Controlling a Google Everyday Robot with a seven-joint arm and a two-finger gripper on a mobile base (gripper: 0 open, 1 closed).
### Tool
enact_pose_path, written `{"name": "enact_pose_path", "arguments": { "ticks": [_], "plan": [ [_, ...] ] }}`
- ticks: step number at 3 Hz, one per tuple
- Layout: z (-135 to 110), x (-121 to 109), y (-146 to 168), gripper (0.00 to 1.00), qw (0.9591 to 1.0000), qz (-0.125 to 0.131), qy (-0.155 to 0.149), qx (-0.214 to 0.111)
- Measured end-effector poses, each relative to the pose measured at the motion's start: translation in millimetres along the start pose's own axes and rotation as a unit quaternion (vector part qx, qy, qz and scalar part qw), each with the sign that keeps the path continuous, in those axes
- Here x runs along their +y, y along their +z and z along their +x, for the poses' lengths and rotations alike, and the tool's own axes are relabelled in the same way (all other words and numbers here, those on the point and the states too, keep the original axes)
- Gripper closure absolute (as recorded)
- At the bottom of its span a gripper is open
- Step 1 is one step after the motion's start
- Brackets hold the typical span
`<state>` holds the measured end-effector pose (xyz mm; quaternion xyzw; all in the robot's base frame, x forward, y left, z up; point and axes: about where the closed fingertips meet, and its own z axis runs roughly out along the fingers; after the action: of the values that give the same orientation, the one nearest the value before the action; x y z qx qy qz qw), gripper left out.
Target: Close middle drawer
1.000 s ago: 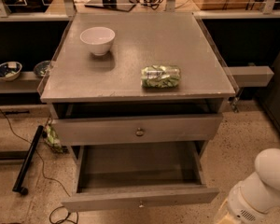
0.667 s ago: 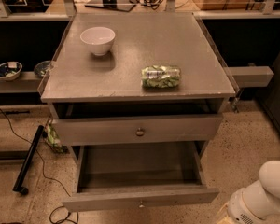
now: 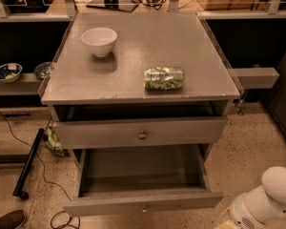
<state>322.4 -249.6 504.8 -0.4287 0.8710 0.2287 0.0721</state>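
Camera view: the middle drawer point(image 3: 181, 200) stands pulled far out below the slightly open top drawer point(image 3: 100, 133). A white bowl point(image 3: 99, 40) and a green packet point(image 3: 164, 78) sit apart on the worktop point(image 3: 148, 37). The robot's white arm point(image 3: 271, 199) shows at lower right, its claw out of frame, state impossible to tell

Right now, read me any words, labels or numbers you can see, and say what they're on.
None readable.
Green packet on the cabinet top: print too blurred.
Middle drawer, white bowl: no markings.
Gripper: out of view; only white arm, lower right, unmarked.
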Motion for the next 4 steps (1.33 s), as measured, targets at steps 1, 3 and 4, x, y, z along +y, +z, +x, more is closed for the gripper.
{"name": "enact_pose_path", "arguments": {
  "ticks": [1,3,4],
  "plan": [
    [-5,3,30,1.0,0.9997,-0.022,-0.006,-0.007],
    [-53,8,110,1.0,0.9957,-0.081,-0.035,-0.03],
    [-55,8,115,1.0,0.9954,-0.084,-0.035,-0.031]
  ]
}}
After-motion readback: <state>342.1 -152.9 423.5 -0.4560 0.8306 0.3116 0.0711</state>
